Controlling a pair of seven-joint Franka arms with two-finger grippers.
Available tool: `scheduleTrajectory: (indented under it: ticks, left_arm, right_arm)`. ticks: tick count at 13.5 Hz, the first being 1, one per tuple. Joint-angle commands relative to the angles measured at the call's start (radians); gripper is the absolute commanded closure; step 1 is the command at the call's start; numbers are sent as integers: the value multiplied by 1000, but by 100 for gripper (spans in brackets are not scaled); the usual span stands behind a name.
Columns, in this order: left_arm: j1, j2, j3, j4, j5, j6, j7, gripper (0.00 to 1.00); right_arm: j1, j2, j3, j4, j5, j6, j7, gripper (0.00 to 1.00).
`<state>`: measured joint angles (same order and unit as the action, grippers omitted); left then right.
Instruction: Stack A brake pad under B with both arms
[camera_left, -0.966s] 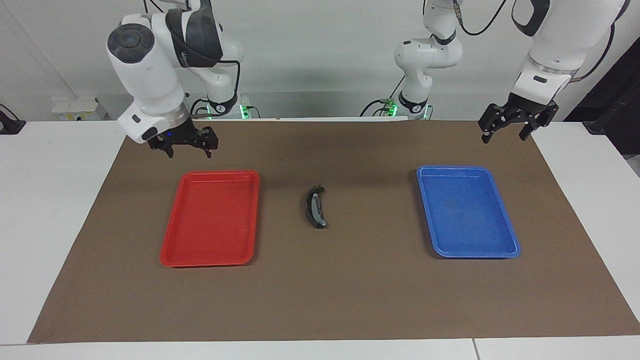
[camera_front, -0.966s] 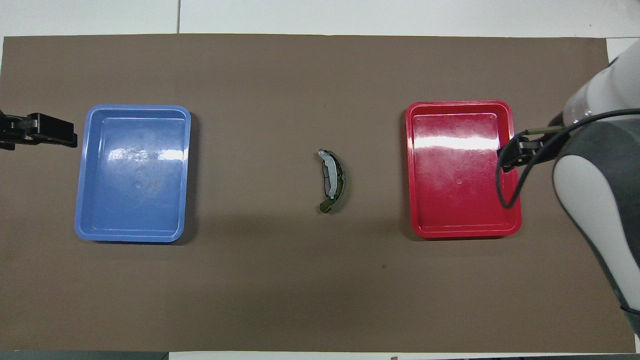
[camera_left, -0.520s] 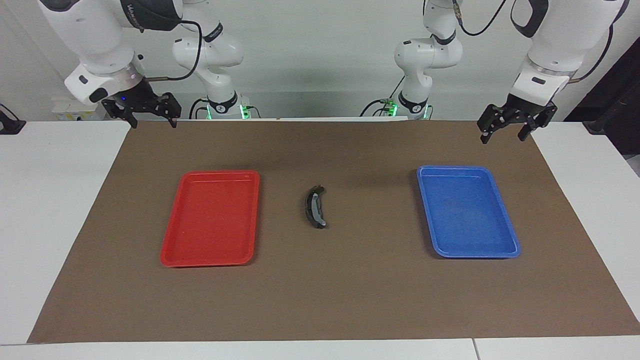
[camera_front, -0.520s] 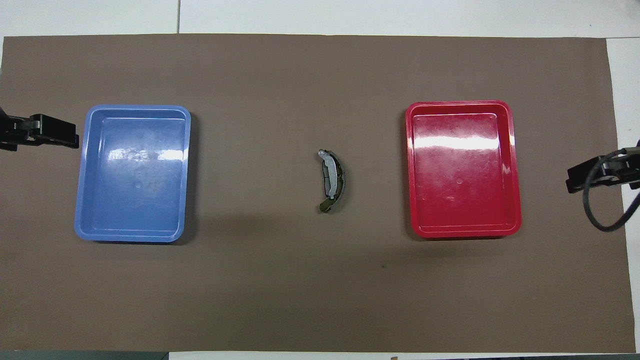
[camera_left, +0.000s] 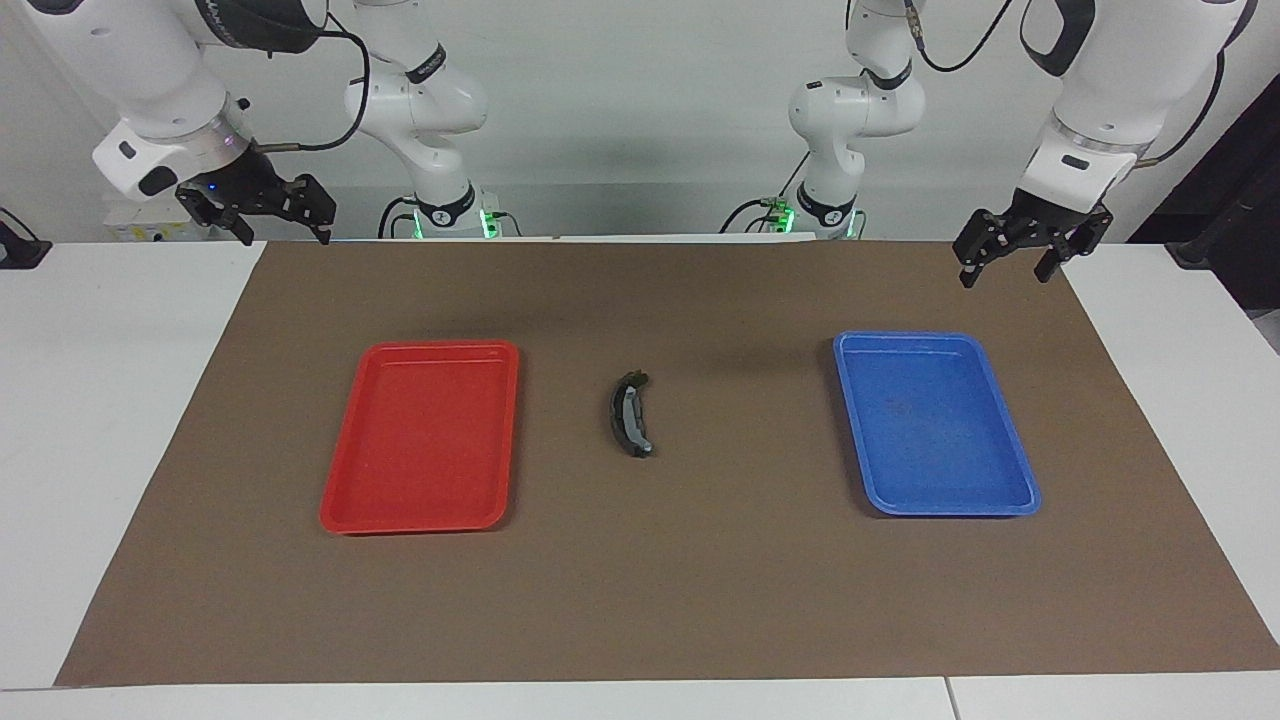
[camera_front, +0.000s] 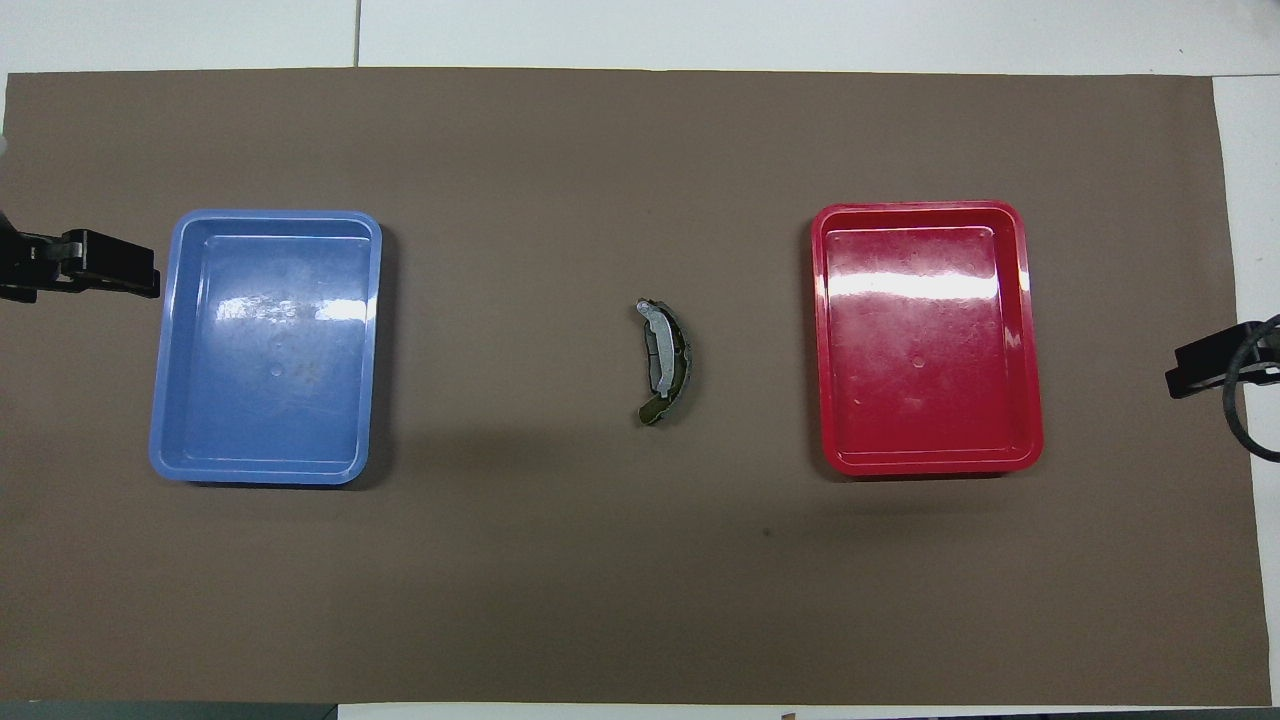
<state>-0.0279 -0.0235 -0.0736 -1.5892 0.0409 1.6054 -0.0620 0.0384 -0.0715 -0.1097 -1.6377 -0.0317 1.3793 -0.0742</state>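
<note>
The short grey A brake pad (camera_left: 629, 412) (camera_front: 655, 350) lies on the longer black crescent pad B (camera_left: 617, 425) (camera_front: 682, 362), along its inner curve, in the middle of the brown mat between the two trays. My right gripper (camera_left: 284, 236) (camera_front: 1200, 365) is open and empty, raised over the mat's edge at the right arm's end. My left gripper (camera_left: 1005, 277) (camera_front: 110, 278) is open and empty, raised over the mat's edge at the left arm's end, beside the blue tray. Both are well away from the pads.
A red tray (camera_left: 345, 505) (camera_front: 830, 440) lies empty toward the right arm's end. A blue tray (camera_left: 1010, 505) (camera_front: 165, 440) lies empty toward the left arm's end. The brown mat (camera_left: 640, 600) covers most of the white table.
My right gripper has drawn back and up from over the red tray's near edge to the mat's edge. The left gripper and the pads have hardly moved.
</note>
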Motion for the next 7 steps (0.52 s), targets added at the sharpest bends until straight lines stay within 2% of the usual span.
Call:
scheduleTrajectory:
  ticks: [1, 7]
  left_arm:
    - [5, -15, -5, -17, -16, -12, 10, 0]
    - [6, -12, -5, -8, -45, -71, 30, 0]
  right_arm:
    - [-12, -5, 8, -5, 15, 26, -19, 0]
    - [-12, -8, 15, -2, 13, 81, -18, 0]
